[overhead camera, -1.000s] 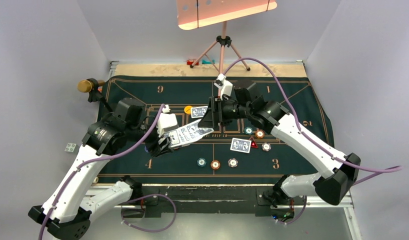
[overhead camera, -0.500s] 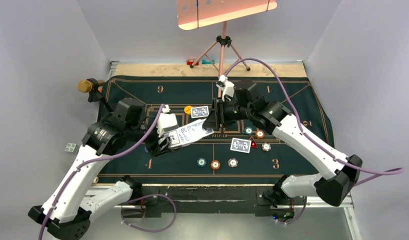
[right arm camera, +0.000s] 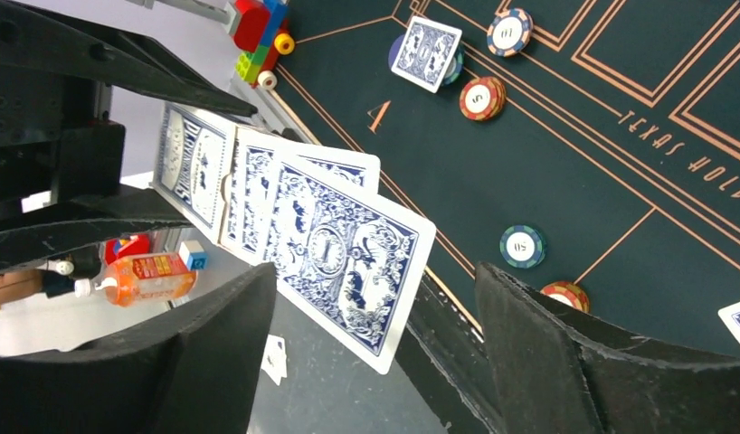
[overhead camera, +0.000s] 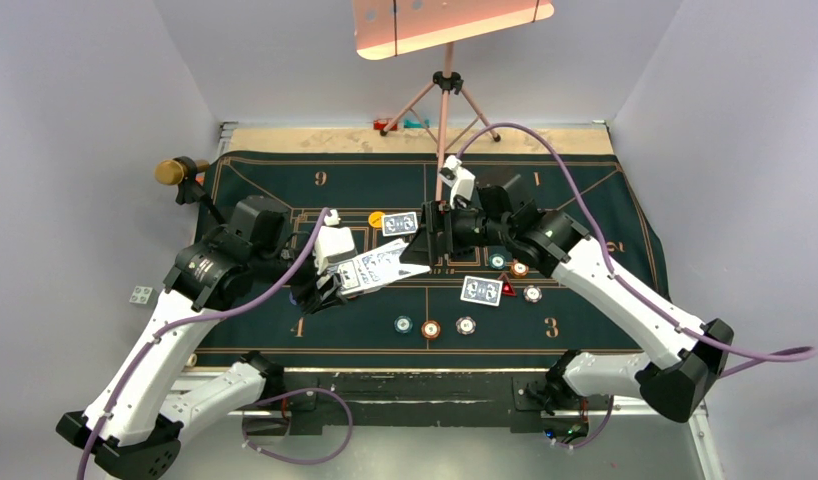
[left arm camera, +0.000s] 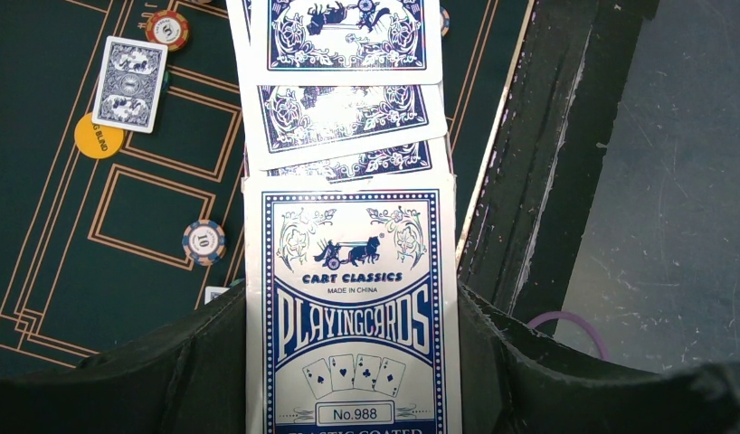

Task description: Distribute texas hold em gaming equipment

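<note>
My left gripper point(left arm camera: 353, 371) is shut on a blue and white playing-card box point(left arm camera: 353, 307), held above the mat's near left part. Several blue-backed cards point(left arm camera: 346, 113) stick out of the box's far end in a fan point(overhead camera: 377, 266). My right gripper point(right arm camera: 375, 285) stands open at the tip of the foremost card point(right arm camera: 344, 262), its fingers point(right arm camera: 231, 325) either side of the card's corner without touching it. On the mat lie one card point(overhead camera: 398, 222) by a yellow disc point(overhead camera: 376, 218) and another card point(overhead camera: 480, 290) by the red triangular marker point(overhead camera: 507, 289).
Three chips point(overhead camera: 430, 328) lie in a row near the mat's front, three more point(overhead camera: 520, 268) to the right of centre. The green felt mat point(overhead camera: 585, 190) covers the table. A tripod point(overhead camera: 445, 95) stands at the back and a brown-knobbed stand point(overhead camera: 175, 172) at the left edge.
The right gripper's jaws have opened wider and its wrist has shifted slightly right. The left arm and the card box have not moved.
</note>
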Controlling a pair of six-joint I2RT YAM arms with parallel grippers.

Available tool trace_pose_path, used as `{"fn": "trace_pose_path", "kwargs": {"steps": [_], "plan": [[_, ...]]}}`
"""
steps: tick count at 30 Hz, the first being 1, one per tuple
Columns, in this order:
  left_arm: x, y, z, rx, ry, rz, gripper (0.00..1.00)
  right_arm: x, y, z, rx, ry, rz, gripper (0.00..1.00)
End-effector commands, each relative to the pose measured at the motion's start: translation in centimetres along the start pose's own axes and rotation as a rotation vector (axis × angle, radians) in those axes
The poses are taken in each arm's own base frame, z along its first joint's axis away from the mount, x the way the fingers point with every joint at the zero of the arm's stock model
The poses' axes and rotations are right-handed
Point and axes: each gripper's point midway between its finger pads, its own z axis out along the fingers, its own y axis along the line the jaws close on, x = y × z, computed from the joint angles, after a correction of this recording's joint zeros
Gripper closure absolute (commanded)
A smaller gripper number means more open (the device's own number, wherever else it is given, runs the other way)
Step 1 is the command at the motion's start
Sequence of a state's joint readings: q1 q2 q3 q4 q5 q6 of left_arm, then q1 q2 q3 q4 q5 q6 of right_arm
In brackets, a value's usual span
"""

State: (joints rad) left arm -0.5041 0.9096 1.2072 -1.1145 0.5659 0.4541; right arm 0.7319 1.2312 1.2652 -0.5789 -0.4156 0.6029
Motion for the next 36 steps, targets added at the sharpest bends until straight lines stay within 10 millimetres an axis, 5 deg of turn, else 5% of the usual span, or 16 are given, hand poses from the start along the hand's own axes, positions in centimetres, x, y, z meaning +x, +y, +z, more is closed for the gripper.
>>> {"fn": "trace_pose_path", "kwargs": {"steps": [1, 7, 20, 36], "plan": [[-2.5, 0.1, -0.9, -0.015, -0.09, 0.033, 1.0, -0.1, 0.7, 0.4, -0.056, -0.016, 0.023, 0.14], [-2.5, -0.1, -1.0, -0.012, -0.094, 0.032, 1.0, 0.7, 1.0, 1.5, -0.113, 0.014, 0.075, 0.11], [-2.5, 0.0, -0.9, -0.014, -0.094, 0.032, 1.0, 1.5, 1.0, 0.5, -0.117, 0.017, 0.128, 0.42], [-2.6, 0.0, -0.6, -0.005, -0.106, 0.007, 1.0, 0.5, 2.6, -0.5, -0.157, 0.014, 0.081, 0.61]]}}
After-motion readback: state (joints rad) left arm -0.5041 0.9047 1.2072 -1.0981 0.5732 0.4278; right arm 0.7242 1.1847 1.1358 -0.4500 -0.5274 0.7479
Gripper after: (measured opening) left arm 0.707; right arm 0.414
